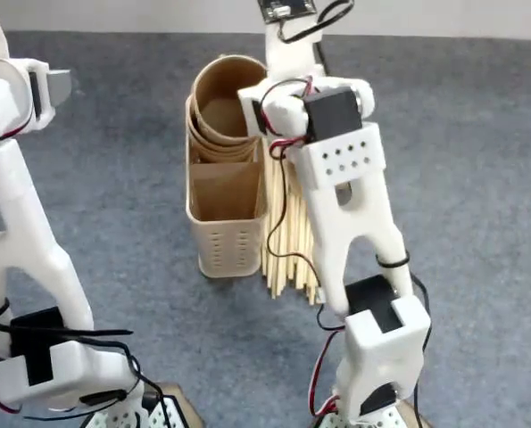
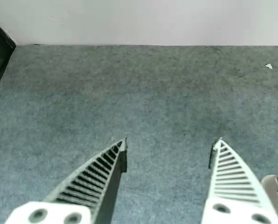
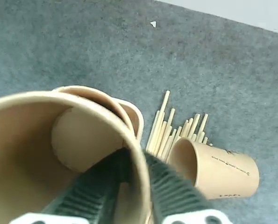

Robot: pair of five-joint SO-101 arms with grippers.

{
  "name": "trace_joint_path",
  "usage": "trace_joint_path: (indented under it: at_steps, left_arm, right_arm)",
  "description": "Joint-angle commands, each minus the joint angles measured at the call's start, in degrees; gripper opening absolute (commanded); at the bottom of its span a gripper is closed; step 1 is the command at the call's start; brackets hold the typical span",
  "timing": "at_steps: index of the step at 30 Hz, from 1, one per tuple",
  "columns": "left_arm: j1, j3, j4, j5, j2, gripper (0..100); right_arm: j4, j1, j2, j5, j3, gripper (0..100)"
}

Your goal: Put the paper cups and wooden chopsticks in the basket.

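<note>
Grey carpet (image 1: 479,178) is covering the whole table, and two white arms are standing over it. The cream basket (image 1: 220,245) is sitting in the middle, and it is the biggest thing here to fill. A stack of paper cups (image 1: 213,147) is sitting in its back part. The front part is looking brown inside, and I cannot tell what is in there. The right gripper (image 3: 136,156) is pinching the rim of the top cup (image 3: 22,140), one finger inside and one outside, and is holding it at the top of the stack. I cannot tell if this cup is resting in the stack yet. It is leaning a bit, so if it is sitting or going down crooked it could be catching on the stack and tipping out, or pushing the light basket over. A loose cup (image 3: 223,170) is lying on its side partly on top of the wooden chopsticks (image 1: 287,250). They are lying in a bunch just beside the basket, under the right arm, and a low arm could be knocking them apart. The left gripper (image 2: 169,144) is hanging wide open over bare carpet, holding nothing.
</note>
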State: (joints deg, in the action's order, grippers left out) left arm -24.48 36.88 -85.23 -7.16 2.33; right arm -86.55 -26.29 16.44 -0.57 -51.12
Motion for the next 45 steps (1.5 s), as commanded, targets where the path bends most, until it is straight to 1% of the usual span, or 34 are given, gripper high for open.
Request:
trace_joint_path:
  at_steps: [1,3,5,10,12,14,16,18,20,23,25,26,29,35,39,42,45]
  left_arm:
    - [-0.3,0.1,1.1,-0.5,1.6,30]
    - [-0.1,0.1,1.1,-0.5,1.6,30]
    - [0.0,0.1,1.1,-0.5,1.6,30]
    - [0.6,0.1,0.9,-0.5,1.6,30]
    - [0.6,0.1,0.8,-0.3,1.6,30]
    - [2.7,0.4,1.0,-0.2,1.8,30]
    - [6.5,0.4,0.7,-0.1,2.3,30]
    - [11.3,0.6,0.6,-0.1,2.4,30]
    - [14.5,2.2,0.4,-0.1,2.3,30]
    - [15.8,3.9,-2.0,-0.1,2.2,30]
    - [15.4,4.5,-2.7,-0.4,1.8,30]
    - [14.3,4.4,-2.6,-0.4,1.8,30]
    - [11.3,4.2,-2.9,-0.4,1.5,30]
    - [2.9,0.7,-2.5,-0.5,-2.5,30]
    - [-0.3,0.7,-2.4,-0.7,-7.8,30]
    - [-1.6,0.5,-0.6,-3.3,-11.7,30]
    - [-3.0,0.7,1.0,-3.8,-15.8,30]
  right_arm:
    - [-0.2,1.1,-5.1,1.0,-2.3,26.8]
    - [-1.7,0.8,-8.7,1.1,-5.5,35.9]
    - [-4.2,-0.2,-12.6,1.1,-9.1,39.9]
    - [-10.1,0.0,-23.5,1.1,-17.1,40.0]
    - [-12.4,2.9,-25.8,2.6,-17.3,40.0]
    - [-13.6,5.5,-25.2,3.3,-13.5,40.0]
    - [-12.0,7.3,-23.0,3.4,-7.4,40.0]
    - [-7.7,8.9,-19.6,3.4,-0.2,40.0]
    - [-2.5,11.0,-16.7,3.4,5.9,40.0]
    - [3.6,15.1,-14.0,3.5,13.9,40.0]
    - [7.5,17.1,-13.1,3.7,19.1,40.0]
    - [9.5,17.5,-12.8,4.9,21.8,40.0]
    - [14.8,16.8,-12.5,9.0,30.0,40.0]
    - [23.8,16.3,-12.4,12.9,43.6,40.0]
    - [27.3,16.1,-12.5,12.7,47.8,40.0]
    - [27.5,14.5,-12.6,10.8,47.7,40.0]
    - [27.6,12.3,-12.6,10.7,47.7,40.0]
